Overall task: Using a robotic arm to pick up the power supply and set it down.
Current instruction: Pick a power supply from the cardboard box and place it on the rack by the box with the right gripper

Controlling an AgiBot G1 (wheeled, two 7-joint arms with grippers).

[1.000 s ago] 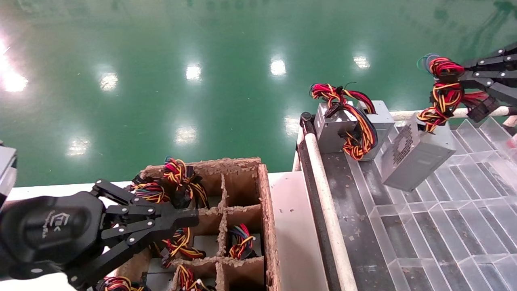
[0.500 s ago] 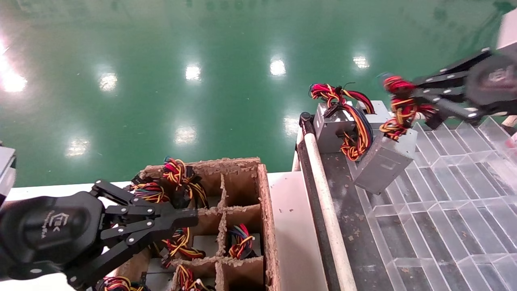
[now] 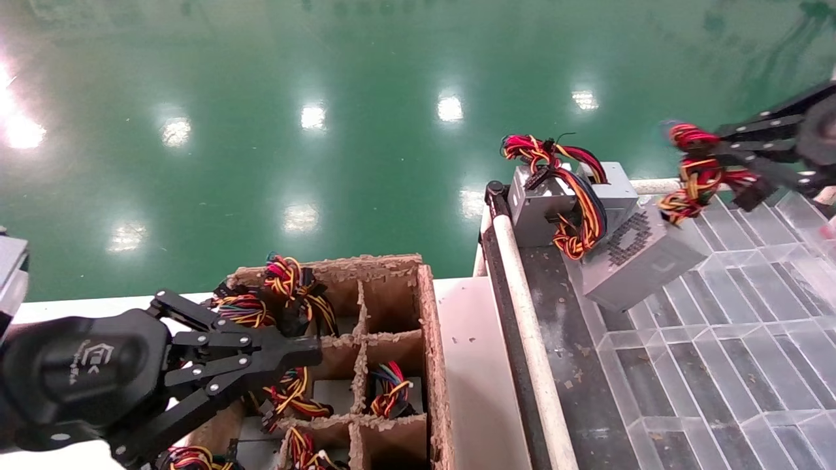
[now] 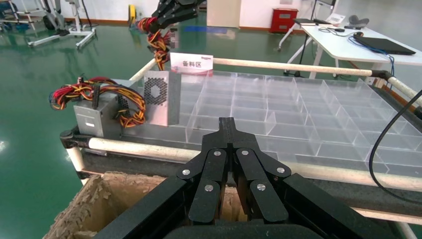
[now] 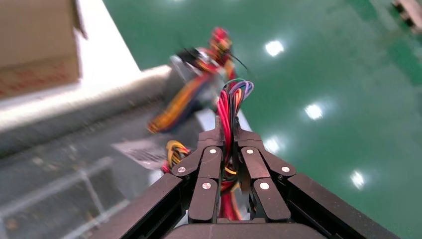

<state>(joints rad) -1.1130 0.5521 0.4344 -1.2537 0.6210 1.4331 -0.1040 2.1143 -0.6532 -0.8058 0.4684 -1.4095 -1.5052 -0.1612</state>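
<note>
The power supply [image 3: 637, 258], a grey metal box with a perforated vent face, hangs tilted over the far-left corner of the clear tray. Its red, yellow and orange cable bundle [image 3: 692, 173] runs up into my right gripper [image 3: 712, 153], which is shut on the wires. In the right wrist view the wires [image 5: 230, 97] pass between the shut jaws of that gripper [image 5: 226, 132]. The left wrist view shows the box [image 4: 159, 97] dangling below the right gripper [image 4: 174, 10]. My left gripper [image 3: 307, 352] is shut and holds nothing, parked over the cardboard crate.
A second grey power supply [image 3: 542, 202] with a loose loom sits at the tray's far-left corner, close beside the hanging one. The clear compartment tray [image 3: 718, 339] has a white rail [image 3: 529, 326] along its left. A divided cardboard crate [image 3: 392, 287] holds several cable bundles.
My right gripper swung left with the power supply, then came partly back to the right. The box has turned beneath it and its vent face shows again. The left arm has not moved.
</note>
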